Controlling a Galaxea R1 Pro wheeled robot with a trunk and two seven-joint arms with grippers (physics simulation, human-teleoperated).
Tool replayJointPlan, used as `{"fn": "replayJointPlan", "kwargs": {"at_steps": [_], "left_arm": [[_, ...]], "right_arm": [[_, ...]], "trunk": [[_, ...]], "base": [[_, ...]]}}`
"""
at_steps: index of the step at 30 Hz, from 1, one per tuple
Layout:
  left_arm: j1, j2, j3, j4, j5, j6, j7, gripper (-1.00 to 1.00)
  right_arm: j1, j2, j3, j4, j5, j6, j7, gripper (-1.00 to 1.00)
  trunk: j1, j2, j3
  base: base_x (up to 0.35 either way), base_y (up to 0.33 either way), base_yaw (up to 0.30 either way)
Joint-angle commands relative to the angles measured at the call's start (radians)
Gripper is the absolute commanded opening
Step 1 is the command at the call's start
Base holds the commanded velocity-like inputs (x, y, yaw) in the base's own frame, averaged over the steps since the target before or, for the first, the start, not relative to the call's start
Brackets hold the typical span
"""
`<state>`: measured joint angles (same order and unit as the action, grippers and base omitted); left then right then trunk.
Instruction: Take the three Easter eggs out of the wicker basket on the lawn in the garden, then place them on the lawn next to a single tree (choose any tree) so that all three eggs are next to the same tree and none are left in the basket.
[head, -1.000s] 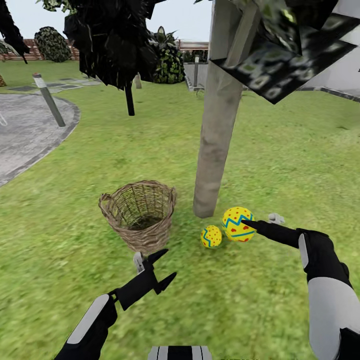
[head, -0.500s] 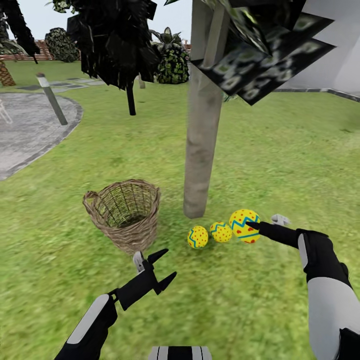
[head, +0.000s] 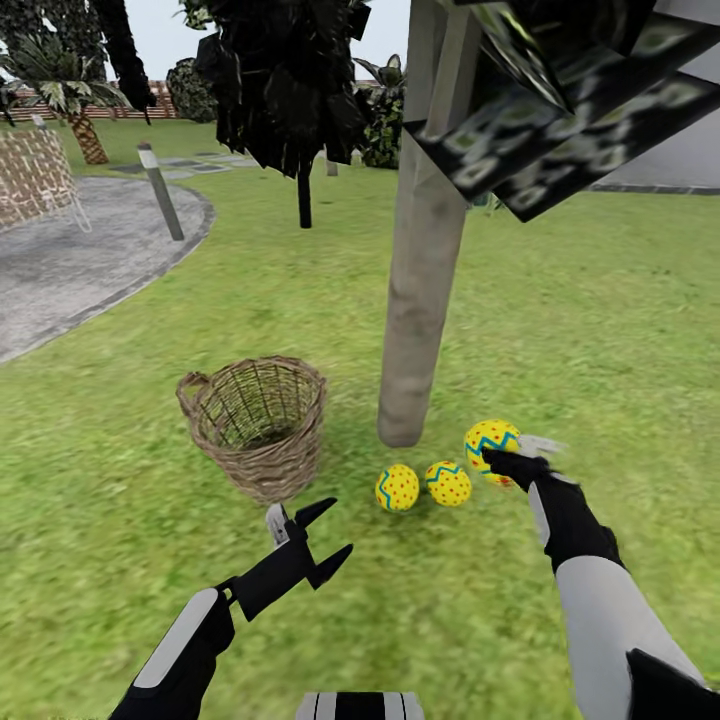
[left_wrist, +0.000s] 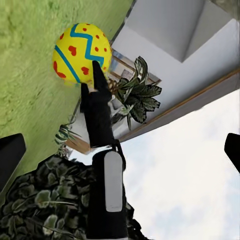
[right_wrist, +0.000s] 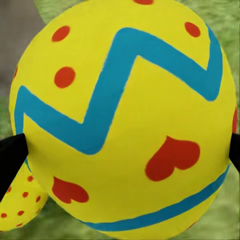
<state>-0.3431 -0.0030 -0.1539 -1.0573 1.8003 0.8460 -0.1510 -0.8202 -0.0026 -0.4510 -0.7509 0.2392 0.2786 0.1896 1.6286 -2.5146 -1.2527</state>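
The wicker basket (head: 255, 425) stands on the lawn (head: 600, 330), left of the tree (head: 420, 300), and no egg shows inside it. Two Easter eggs (head: 397, 488) (head: 448, 483) lie on the grass at the trunk's base. My right gripper (head: 505, 455) is shut on the third egg (head: 490, 440) (left_wrist: 81, 52) (right_wrist: 125, 120), low beside the other two; I cannot tell whether it touches the grass. One of the lying eggs (right_wrist: 15, 205) peeks out behind the held egg in the right wrist view. My left gripper (head: 305, 535) hangs open and empty, just in front of the basket.
A grey paved patio (head: 80, 260) with a short post (head: 160, 190) and a woven bench (head: 35, 175) lies at the far left. A thin black-trunked tree (head: 303, 190) stands behind the basket. Dark leaf clumps (head: 570, 90) hang overhead.
The whole head view has shifted, so the camera moved. My right forearm now reaches up from below instead of from the right, with the egg still in its grip. The left arm has not moved.
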Motion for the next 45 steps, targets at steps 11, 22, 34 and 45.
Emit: {"fn": "replayJointPlan", "kwargs": {"at_steps": [11, 22, 34, 45], "left_arm": [[0.000, 0.000, -0.001, 0.000, -0.007, -0.039, -0.006, 1.00], [0.000, 0.000, 0.000, 0.000, -0.003, -0.056, -0.012, 1.00], [0.000, -0.001, 0.002, 0.038, -0.007, -0.065, -0.012, 1.00], [0.001, -0.001, 0.007, 0.057, -0.008, -0.084, -0.013, 1.00]], "right_arm": [[-0.001, 0.047, 0.122, 0.114, 0.048, -0.200, -0.381, -1.00], [-0.001, 0.047, 0.123, 0.110, 0.048, -0.208, -0.381, -1.00], [-0.001, 0.047, 0.123, 0.114, 0.046, -0.208, -0.381, -1.00], [-0.003, 0.051, 0.123, 0.132, 0.038, -0.199, -0.385, -1.00]], "trunk": [[0.000, 0.000, -0.001], [0.000, 0.000, -0.001], [0.003, -0.002, -0.024], [0.006, -0.004, -0.055]], "base": [[0.190, -0.313, 0.164], [0.047, -0.075, 0.000], [0.000, 0.000, 0.000], [0.000, 0.000, 0.000]]}}
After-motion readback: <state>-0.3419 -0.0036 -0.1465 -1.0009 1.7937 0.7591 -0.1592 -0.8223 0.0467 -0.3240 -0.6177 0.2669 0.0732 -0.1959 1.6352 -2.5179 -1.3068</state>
